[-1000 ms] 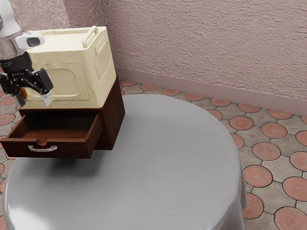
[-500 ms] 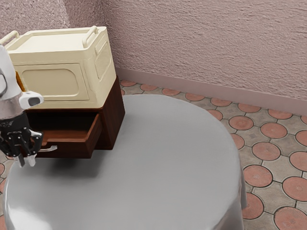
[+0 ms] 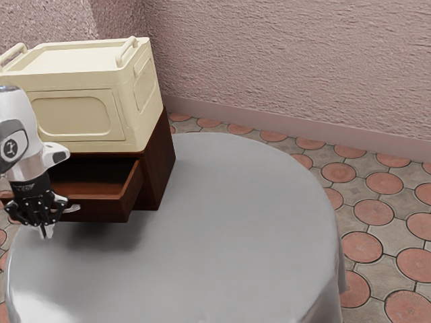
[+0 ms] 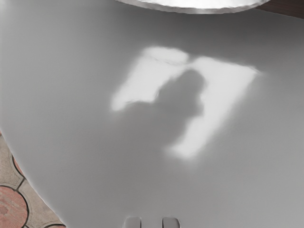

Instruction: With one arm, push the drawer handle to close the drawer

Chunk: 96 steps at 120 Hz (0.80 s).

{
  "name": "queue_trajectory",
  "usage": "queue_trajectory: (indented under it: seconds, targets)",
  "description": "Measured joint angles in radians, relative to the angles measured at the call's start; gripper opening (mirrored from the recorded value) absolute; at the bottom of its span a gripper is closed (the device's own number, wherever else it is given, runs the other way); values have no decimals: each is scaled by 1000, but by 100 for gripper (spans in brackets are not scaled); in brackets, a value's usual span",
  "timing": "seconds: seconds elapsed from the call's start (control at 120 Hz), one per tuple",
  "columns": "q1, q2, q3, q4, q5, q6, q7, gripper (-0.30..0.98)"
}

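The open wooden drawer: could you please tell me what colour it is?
The open wooden drawer is dark reddish-brown, shown best in the exterior view.

Drawer handle [image 3: 73, 208] partly hidden behind gripper [image 3: 45, 233]; arm [image 3: 19, 128] cut off at exterior view's left edge.

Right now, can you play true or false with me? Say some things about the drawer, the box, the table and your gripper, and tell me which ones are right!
1. The drawer is closed. False: it is pulled out, and you can see into it.
2. The cream box sits on top of the brown cabinet. True.
3. My gripper is inside the drawer. False: it is outside, in front of the drawer.
4. The table is round and grey. True.
5. The drawer's handle is bright green. False: it is silvery.
6. The floor has round pinkish tiles. True.
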Motion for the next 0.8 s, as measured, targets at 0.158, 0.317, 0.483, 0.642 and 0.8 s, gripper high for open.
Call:
queue_trajectory:
  seconds: [0.158, 0.317, 0.483, 0.642, 0.8]
  targets:
    - [0, 96, 16, 42, 36, 113, -17, -6]
    - [2, 163, 33, 71, 59, 199, -29, -6]
    - [2, 251, 34, 127, 65, 272, -40, -6]
    - [4, 310, 34, 153, 68, 354, -48, -6]
    - [8, 366, 34, 208, 119, 418, -55, -6]
